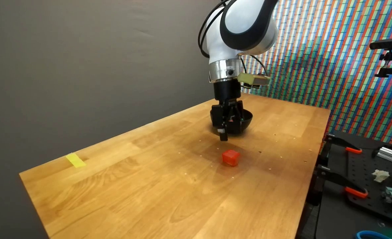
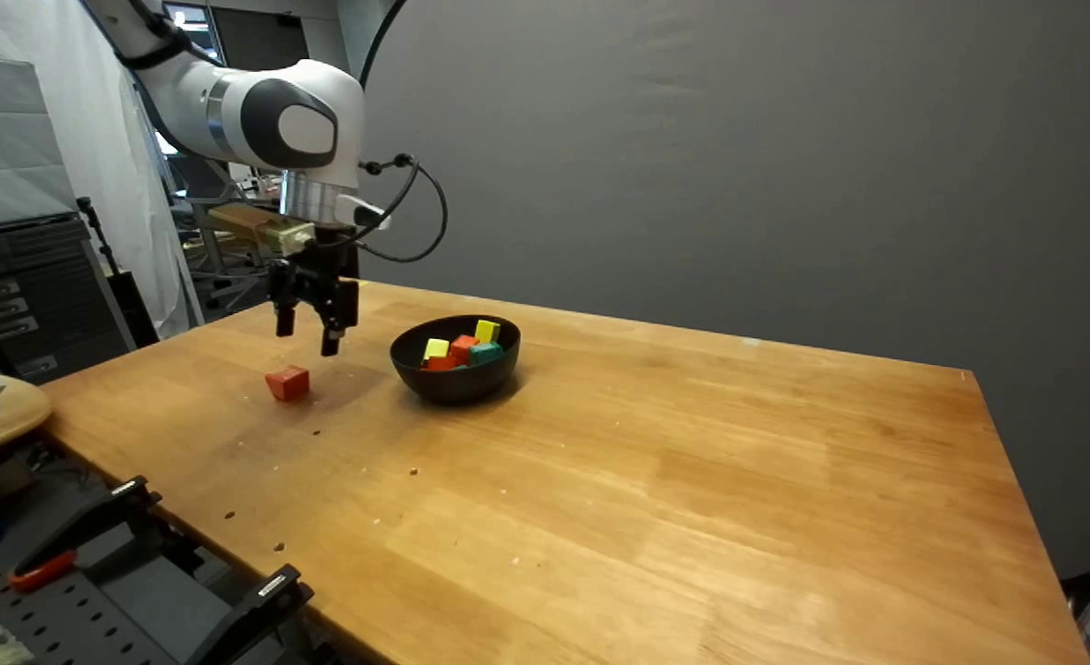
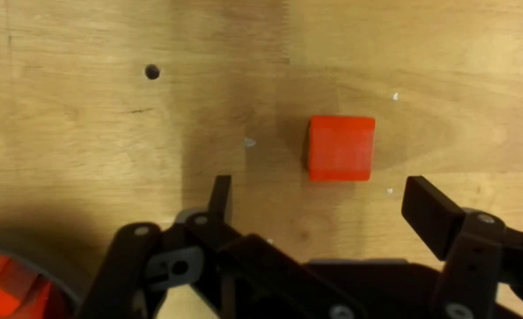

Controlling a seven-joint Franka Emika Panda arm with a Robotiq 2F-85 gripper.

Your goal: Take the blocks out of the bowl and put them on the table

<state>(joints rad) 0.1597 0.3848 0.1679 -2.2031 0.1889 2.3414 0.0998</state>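
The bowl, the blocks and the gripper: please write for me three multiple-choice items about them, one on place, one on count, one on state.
1. Where is the red block that the wrist view shows whole, relative to the bowl?
A. Inside it
B. Underneath it
C. Outside it, apart

2. How many yellow blocks show in the bowl in an exterior view?
A. Five
B. Two
C. None

3. In what state is the gripper?
A. Open, gripping nothing
B. Shut on a block
C. Shut and empty

1: C, since both exterior views show a gap between them.
2: B, since in that view one sits left and one farther right.
3: A, since its fingers stand wide apart in the wrist view, touching nothing.
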